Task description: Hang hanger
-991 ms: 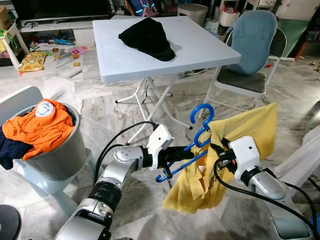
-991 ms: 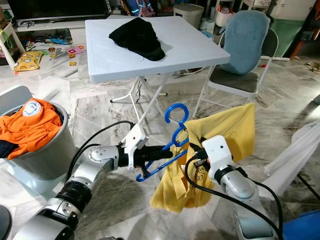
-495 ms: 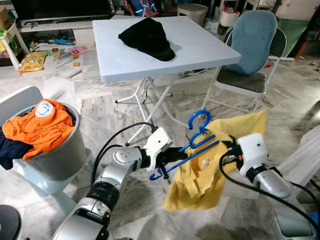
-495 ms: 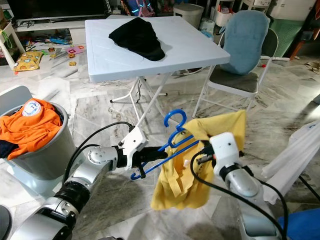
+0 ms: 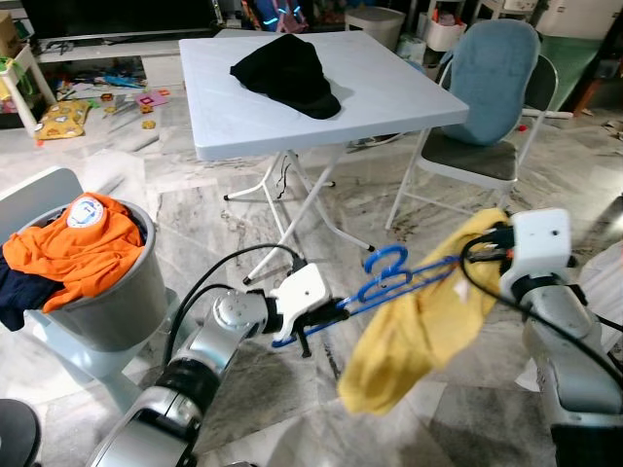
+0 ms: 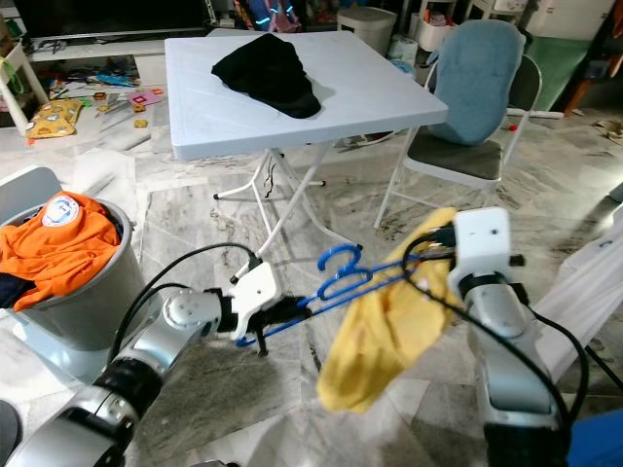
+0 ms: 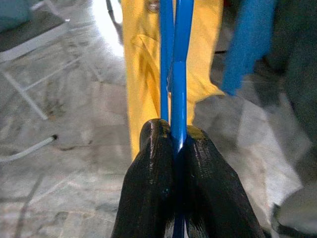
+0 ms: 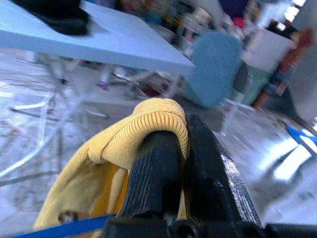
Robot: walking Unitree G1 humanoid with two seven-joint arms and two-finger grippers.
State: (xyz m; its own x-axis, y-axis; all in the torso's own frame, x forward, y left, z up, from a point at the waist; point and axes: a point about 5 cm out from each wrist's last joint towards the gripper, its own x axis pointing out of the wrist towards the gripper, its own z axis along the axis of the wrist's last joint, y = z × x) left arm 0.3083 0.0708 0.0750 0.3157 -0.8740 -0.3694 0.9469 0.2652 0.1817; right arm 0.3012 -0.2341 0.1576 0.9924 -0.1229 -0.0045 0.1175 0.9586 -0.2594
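A blue plastic hanger (image 5: 384, 275) lies nearly level between my two arms, above the marble floor. My left gripper (image 5: 331, 316) is shut on the hanger's lower end; the wrist view shows the blue bars (image 7: 177, 89) pinched between both black fingers. A yellow garment (image 5: 421, 326) drapes from the hanger's other end and hangs in a loose bundle. My right gripper (image 5: 485, 240) is shut on the garment's ribbed edge (image 8: 153, 121), up and to the right of the hook (image 6: 341, 261).
A white folding table (image 5: 389, 92) with a black garment (image 5: 287, 70) stands ahead. A blue-backed chair (image 5: 487, 92) is at the right. A grey basket (image 5: 122, 311) holding an orange shirt (image 5: 83, 243) sits at left. Toys litter the far floor.
My right gripper has pulled the yellow garment's edge up and to the right. The left gripper and hanger dropped lower and tipped flatter, and the garment now hangs as a narrower bundle.
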